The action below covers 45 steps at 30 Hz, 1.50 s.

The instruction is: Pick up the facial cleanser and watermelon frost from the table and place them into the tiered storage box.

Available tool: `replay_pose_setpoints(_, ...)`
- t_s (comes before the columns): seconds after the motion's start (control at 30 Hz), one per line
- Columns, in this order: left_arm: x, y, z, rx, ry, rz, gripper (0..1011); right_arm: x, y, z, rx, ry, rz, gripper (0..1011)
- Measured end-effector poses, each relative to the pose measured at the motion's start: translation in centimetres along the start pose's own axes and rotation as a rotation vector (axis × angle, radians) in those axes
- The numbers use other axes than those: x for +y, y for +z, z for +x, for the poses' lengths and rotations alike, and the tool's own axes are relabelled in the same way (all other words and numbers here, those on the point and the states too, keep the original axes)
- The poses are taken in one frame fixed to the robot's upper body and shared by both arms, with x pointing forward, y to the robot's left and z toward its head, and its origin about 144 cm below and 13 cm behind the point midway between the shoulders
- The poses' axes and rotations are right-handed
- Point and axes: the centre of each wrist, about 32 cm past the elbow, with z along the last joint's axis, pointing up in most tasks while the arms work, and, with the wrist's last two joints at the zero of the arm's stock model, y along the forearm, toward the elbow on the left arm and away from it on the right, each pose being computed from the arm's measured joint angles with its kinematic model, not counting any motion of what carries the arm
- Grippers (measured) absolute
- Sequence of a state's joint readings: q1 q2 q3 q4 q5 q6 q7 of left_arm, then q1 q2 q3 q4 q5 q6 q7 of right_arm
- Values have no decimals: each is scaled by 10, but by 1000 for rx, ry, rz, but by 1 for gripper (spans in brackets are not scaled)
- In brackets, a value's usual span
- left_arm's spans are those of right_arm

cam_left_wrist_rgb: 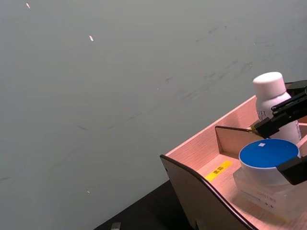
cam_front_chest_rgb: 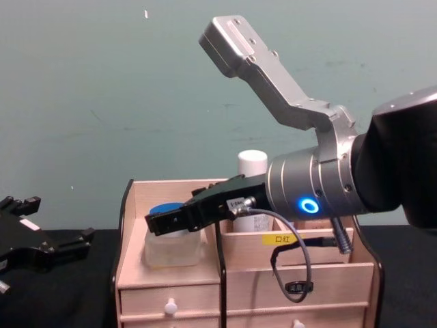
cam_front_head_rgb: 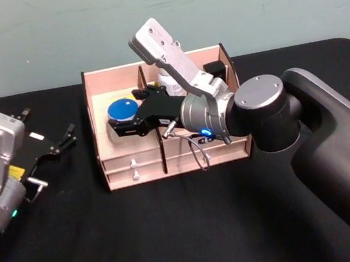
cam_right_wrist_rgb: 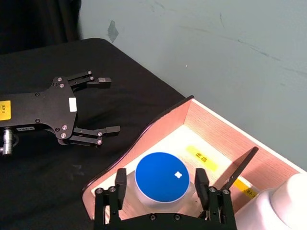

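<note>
Black fingers of the right tool (cam_right_wrist_rgb: 163, 191) stand on both sides of a clear jar with a blue lid (cam_right_wrist_rgb: 160, 176), low in the middle of the right wrist view. The fingers are spread and seem not to press the jar; I judge the jar is set down and let go, or nearly so. The jar sits in the left compartment of the tiered storage box (cam_front_head_rgb: 95, 125), at the centre of the head view. A white bottle (cam_left_wrist_rgb: 271, 98) with a rounded cap stands upright in the next compartment behind the divider. Which of the two is the facial cleanser and which the watermelon frost, I cannot tell.

The jar looks stiff and light, with smooth and probably slippery walls. The best hold is across the body under the lid, not on the lid itself. The bottle is tall and narrow, so it may tip; a hold on its middle seems safest.

The left tool (cam_front_head_rgb: 57, 141) rests open over the black worktop (cam_front_head_rgb: 176, 234), at the left of the head view, well apart from the box.
</note>
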<state>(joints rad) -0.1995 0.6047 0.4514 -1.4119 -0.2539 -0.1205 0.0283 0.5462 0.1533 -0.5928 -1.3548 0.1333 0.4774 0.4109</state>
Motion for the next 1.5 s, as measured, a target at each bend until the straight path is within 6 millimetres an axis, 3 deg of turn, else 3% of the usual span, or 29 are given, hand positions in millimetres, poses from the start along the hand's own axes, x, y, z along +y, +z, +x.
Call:
replay_pose_setpoints(0.2,0,0,0,0,0,0,1009,0,0,0,2,-7,8,1002)
replay_pose_setpoints(0.5,0,0,0,0,0,0,1010,-7,-1,-2,-14,-23,59,1002)
replay_pose_setpoints(0.97,0,0,0,0,0,0,1009,-55,-12,-7,-110,-224,265,1003)
replay_pose_setpoints(1.27,0,0,0,0,0,0,1010,-90,-32,25,-83,-466,292,1003)
replay_pose_setpoints(1.5,0,0,0,0,0,0,1010,-103,-52,54,-56,-593,255,1002)
